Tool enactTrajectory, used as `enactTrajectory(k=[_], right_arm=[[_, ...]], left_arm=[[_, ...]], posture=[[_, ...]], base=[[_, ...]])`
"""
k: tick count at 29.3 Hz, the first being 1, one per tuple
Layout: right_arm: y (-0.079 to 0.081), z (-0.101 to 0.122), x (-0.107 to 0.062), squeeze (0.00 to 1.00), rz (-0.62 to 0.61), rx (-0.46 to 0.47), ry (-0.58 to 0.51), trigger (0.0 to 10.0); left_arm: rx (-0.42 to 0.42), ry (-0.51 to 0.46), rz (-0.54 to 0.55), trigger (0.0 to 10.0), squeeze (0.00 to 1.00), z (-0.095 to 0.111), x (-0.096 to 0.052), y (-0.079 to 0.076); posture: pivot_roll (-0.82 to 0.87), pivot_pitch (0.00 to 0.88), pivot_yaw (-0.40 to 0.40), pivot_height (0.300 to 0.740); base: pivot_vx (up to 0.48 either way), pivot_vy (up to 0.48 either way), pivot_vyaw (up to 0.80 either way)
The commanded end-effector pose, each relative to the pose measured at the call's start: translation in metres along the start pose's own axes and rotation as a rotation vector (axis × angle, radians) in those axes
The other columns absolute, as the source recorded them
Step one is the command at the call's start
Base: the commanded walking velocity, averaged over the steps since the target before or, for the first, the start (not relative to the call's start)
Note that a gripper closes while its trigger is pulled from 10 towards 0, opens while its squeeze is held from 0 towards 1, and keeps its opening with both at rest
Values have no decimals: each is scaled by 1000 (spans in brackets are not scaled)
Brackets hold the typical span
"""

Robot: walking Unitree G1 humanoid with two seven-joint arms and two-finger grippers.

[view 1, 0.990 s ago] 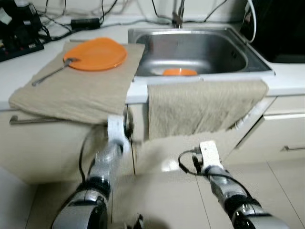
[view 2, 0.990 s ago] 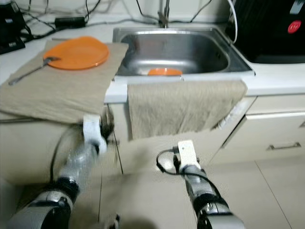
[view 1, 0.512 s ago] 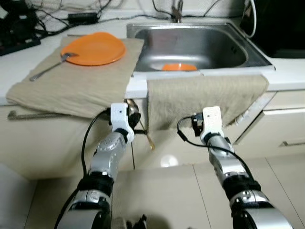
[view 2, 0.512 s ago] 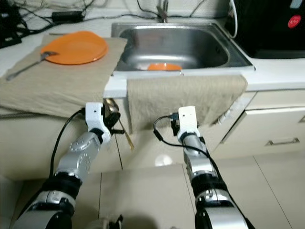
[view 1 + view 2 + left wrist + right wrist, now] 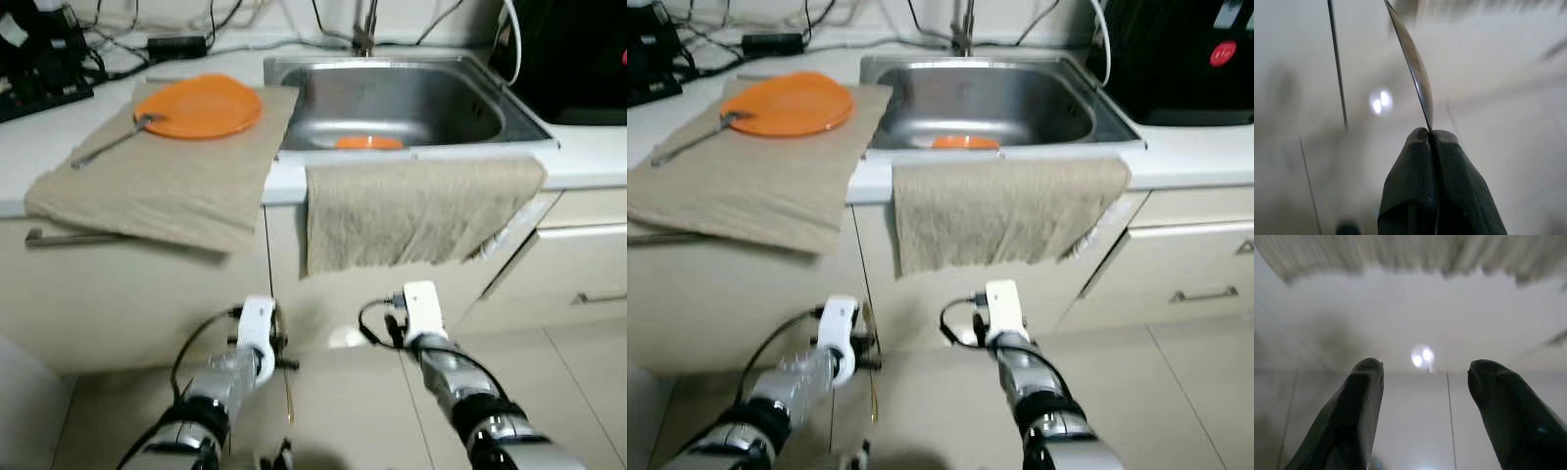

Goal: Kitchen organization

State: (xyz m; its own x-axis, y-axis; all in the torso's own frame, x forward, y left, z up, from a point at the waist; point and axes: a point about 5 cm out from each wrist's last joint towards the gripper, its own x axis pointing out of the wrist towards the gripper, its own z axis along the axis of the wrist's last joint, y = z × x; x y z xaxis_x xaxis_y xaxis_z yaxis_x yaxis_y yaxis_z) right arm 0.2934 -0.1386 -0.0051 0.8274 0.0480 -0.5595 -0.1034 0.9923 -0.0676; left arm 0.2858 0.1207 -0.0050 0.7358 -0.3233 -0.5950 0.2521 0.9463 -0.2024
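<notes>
My left gripper (image 5: pixel 1429 133) is shut on a metal spoon (image 5: pixel 1415 73), seen edge-on past the fingertips. In the head views that gripper (image 5: pixel 277 345) hangs low before the cabinet front, the spoon's thin handle (image 5: pixel 289 394) dangling below it. My right gripper (image 5: pixel 1422 377) is open with nothing between its fingers, facing the cabinet. On the counter an orange plate (image 5: pixel 199 106) lies on a beige cloth (image 5: pixel 167 181), with a utensil (image 5: pixel 108 147) resting against its edge. A small orange dish (image 5: pixel 368 143) sits in the steel sink (image 5: pixel 431 98).
A second beige cloth (image 5: pixel 416 211) hangs over the counter edge in front of the sink. A cabinet handle (image 5: pixel 69 238) juts out at the left, a drawer handle (image 5: pixel 600 297) at the right. Cables and a black device (image 5: pixel 39 59) stand back left, a black appliance (image 5: pixel 578 59) back right.
The left arm has dropped a little from just under the counter edge. The left gripper still holds the spoon. The right gripper is empty throughout.
</notes>
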Motion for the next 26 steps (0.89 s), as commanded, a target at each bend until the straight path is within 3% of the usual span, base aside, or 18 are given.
enactTrajectory(k=[1, 3, 7, 10, 13, 15, 22, 26], right_arm=[[-3, 10, -1, 0, -12, 4, -50, 10000], [-9, 8, -5, 0, -35, 6, -42, 10000], [-23, -4, -15, 0, -72, -4, -6, 10000], [-33, -9, -20, 0, -70, 13, -4, 10000], [-37, -6, -25, 0, -71, 19, -23, 10000], [-35, 12, -41, 0, -46, -6, -110, 10000], [-30, 35, -66, 0, -41, -39, -211, 10000], [-30, 55, -77, 0, -72, -52, -285, 10000]], left_arm=[[21, -87, -6, 10000, 0, 22, -5, 2], [6, -97, 8, 10000, 0, 29, -15, 6], [-3, -84, 41, 10000, 0, 25, -35, 16], [-27, -186, 58, 10000, 0, 31, -45, 23], [-36, -261, 56, 10000, 0, 40, -53, 22], [-8, -372, 60, 10000, 0, 60, -72, 17], [22, -590, 68, 10000, 0, 97, -105, 7], [51, -682, 76, 10000, 0, 117, -117, -2]], posture=[[51, 0, -13, 740], [53, 0, -14, 740], [62, 0, -19, 740], [68, 0, -21, 740], [68, 0, -21, 740], [73, 0, -19, 740], [69, 0, -18, 740], [69, 0, -18, 740]], base=[[0, 0, 0], [0, 0, 0], [0, 0, 0], [0, 0, 0], [0, 0, 0], [0, 0, 0], [0, 0, 0], [0, 0, 0]])
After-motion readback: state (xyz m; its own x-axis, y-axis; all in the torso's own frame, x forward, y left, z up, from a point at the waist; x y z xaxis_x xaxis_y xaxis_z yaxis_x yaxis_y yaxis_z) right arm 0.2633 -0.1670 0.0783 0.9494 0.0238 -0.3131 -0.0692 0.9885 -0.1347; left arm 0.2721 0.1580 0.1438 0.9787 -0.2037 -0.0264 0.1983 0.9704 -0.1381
